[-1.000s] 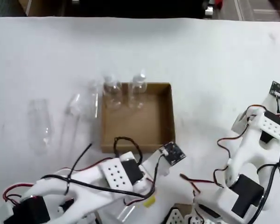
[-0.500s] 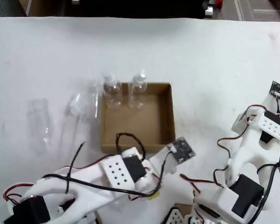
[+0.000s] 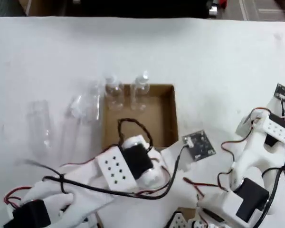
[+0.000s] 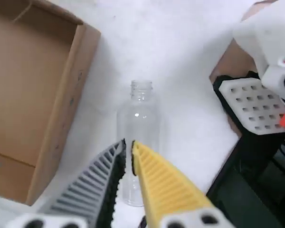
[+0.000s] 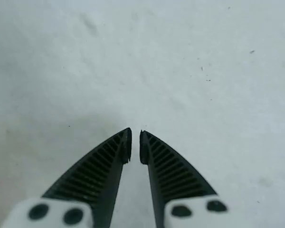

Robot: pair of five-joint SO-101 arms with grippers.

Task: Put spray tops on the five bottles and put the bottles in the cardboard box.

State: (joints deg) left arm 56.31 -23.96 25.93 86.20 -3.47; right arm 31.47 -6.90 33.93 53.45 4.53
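White table (image 3: 218, 52): we see the left arm (image 3: 116, 166) pushed up onto the box's (image 3: 174, 114) six-o'clock edge, left gripper (image 4: 129, 148) narrow over a bottle (image 4: 141, 118) beside it; right gripper (image 5: 135, 145) narrow.

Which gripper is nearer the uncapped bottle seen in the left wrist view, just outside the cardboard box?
Left. The left gripper hangs right over the bottle, which lies beside the cardboard box. The right gripper is off to the side, over bare table.
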